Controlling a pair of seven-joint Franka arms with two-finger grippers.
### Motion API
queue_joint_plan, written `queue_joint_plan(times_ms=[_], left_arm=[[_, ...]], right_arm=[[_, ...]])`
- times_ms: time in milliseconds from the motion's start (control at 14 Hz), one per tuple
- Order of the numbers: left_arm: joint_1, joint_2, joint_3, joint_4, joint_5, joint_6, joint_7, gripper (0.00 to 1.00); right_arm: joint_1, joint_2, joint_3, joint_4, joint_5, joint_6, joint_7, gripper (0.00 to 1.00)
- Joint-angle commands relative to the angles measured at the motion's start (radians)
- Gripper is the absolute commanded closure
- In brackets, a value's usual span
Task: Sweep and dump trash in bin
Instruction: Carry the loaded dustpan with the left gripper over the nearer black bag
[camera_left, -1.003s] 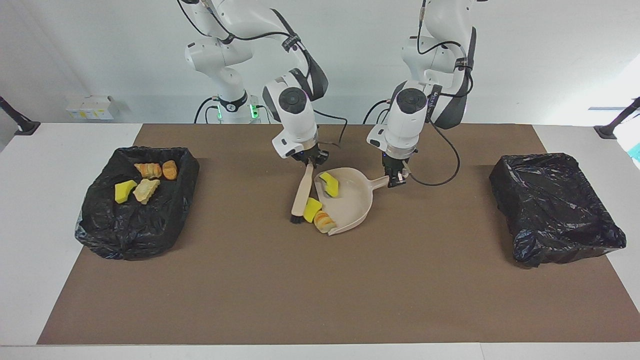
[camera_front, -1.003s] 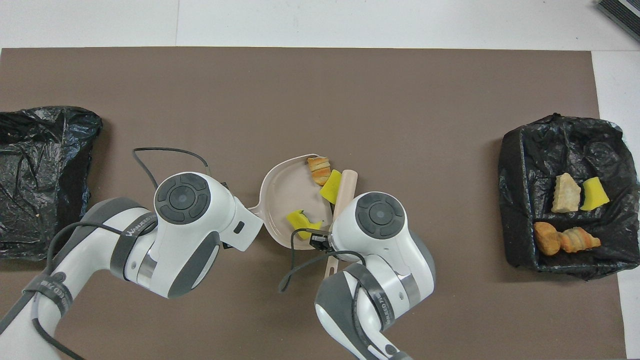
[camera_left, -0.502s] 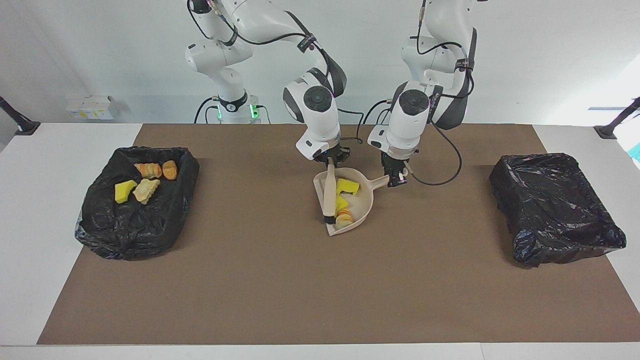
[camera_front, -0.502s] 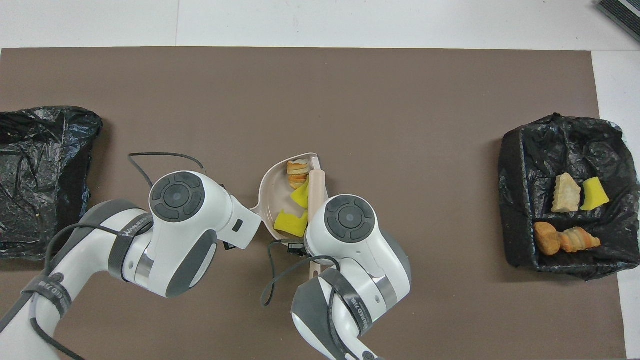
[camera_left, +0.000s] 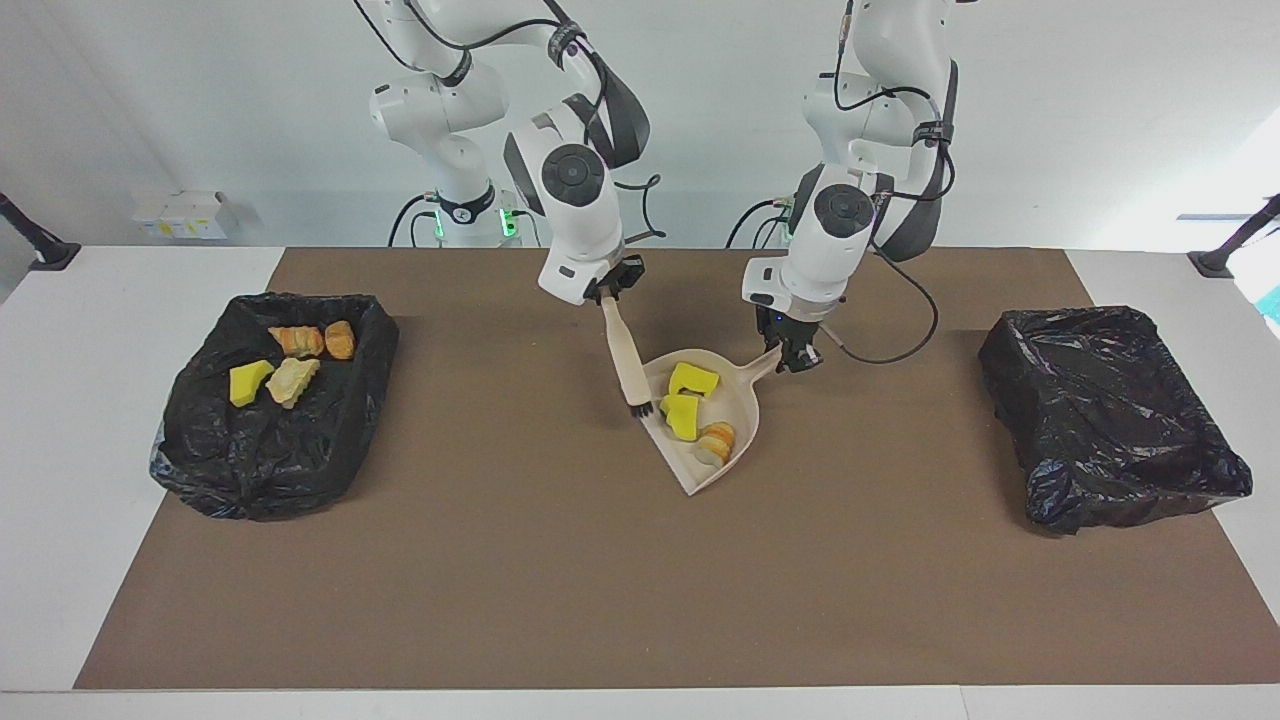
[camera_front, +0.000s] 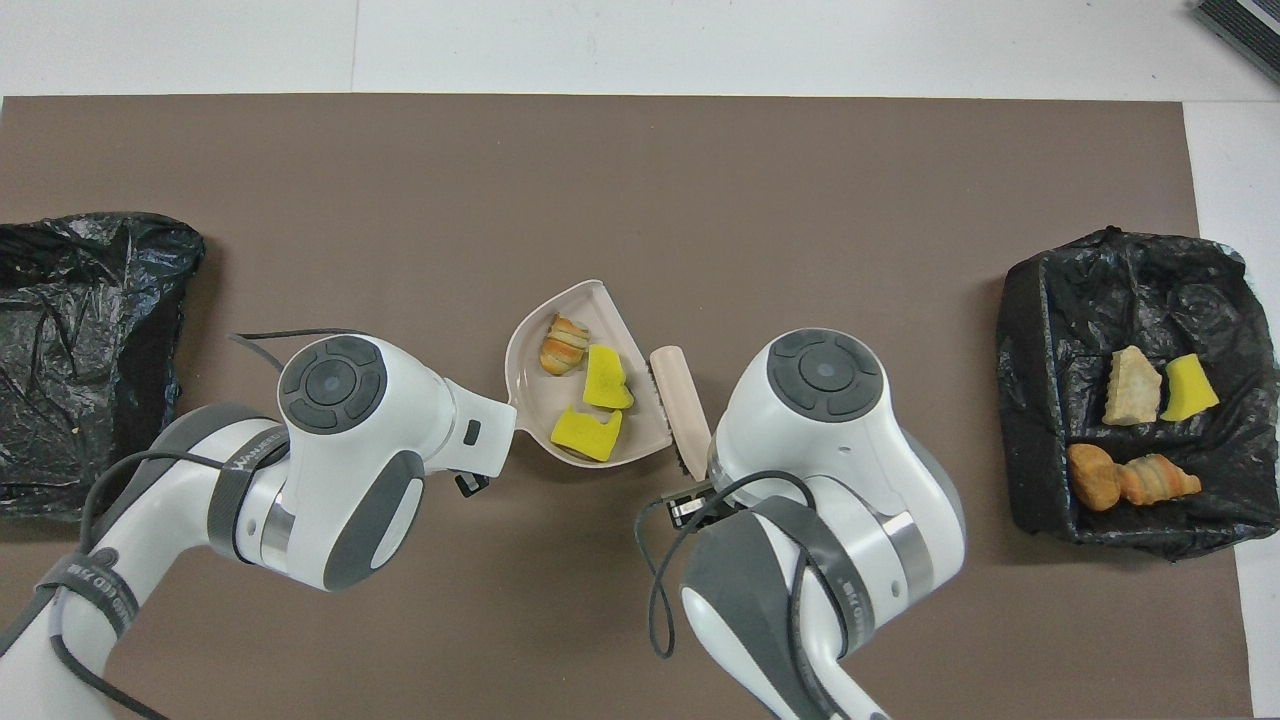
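Dustpan (camera_left: 735, 405) with trash (camera_left: 684, 416), mouth pointing sideways

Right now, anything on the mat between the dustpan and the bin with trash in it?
Only the brush, beside the dustpan; from there to the bin the mat is bare, clearest in the facing view.
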Motion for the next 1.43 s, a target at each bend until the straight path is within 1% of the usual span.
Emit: queue_joint_plan(times_ms=[0,143,358,502,645,717,860,1075,1218,1362], left_arm=[[0.009,-0.029,0.007,-0.021,-0.009,-0.041,-0.074,1.0],[0.055,-0.044,0.01,-0.01,-0.009,-0.052,-0.143,1.0],[0.144,-0.099,0.01,0.001,-0.009,-0.052,-0.15,1.0],[0.215,-0.14,0.01,0.001,-0.009,-0.055,-0.138,1.0],[0.293,-0.167,0.01,0.02,-0.009,-0.073,-0.151,1.0],[0.336,-0.18,0.01,0.037,-0.009,-0.122,-0.141,1.0],[0.435,-0.185,0.012,0.098,-0.009,-0.205,-0.133,1.0],[0.569,-0.174,0.012,0.175,-0.009,-0.291,-0.02,1.0],[0.685,-0.161,0.012,0.218,-0.007,-0.333,0.129,1.0],[0.791,-0.15,0.013,0.249,-0.004,-0.353,0.265,1.0]], right_arm=[[-0.027,-0.082,0.006,-0.008,-0.032,-0.07,-0.014,1.0],[-0.009,-0.107,0.015,-0.017,-0.03,-0.061,0.071,1.0],[0.06,-0.147,0.018,-0.075,-0.012,0.01,0.207,1.0],[0.135,-0.136,0.018,-0.112,-0.012,0.063,0.302,1.0],[0.212,-0.118,0.018,-0.157,-0.012,0.161,0.395,1.0],[0.236,-0.11,0.018,-0.165,-0.009,0.183,0.423,1.0],[0.29,-0.086,0.018,-0.165,0.028,0.226,0.481,1.0],[0.367,-0.022,0.018,-0.165,0.029,0.298,0.578,1.0],[0.407,0.035,0.017,-0.165,0.028,0.376,0.624,1.0],[0.421,0.069,0.017,-0.165,0.028,0.416,0.644,1.0]])
